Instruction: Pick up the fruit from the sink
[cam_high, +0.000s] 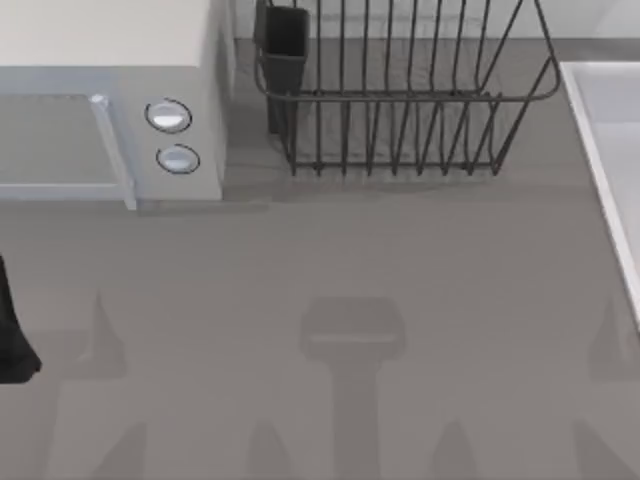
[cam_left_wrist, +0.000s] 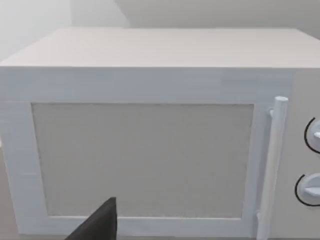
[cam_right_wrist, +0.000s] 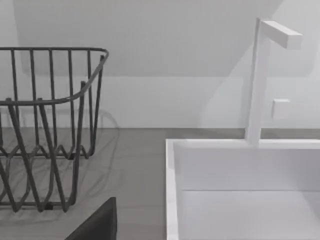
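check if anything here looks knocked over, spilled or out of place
Nothing stands out. The microwave sits square with its door shut, the wire dish rack stands upright, and the sink with its faucet looks intact. No spill marks the table.

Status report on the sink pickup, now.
Left gripper faces the microwave; right gripper faces the sink. Fruit not sighted. Dish rack stands beside the sink.

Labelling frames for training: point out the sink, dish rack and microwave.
sink (cam_right_wrist: 171, 200): right wrist view, raised rim.
dish rack (cam_high: 400, 96): top view, front rim wire.
microwave (cam_left_wrist: 142, 160): left wrist view, door window.
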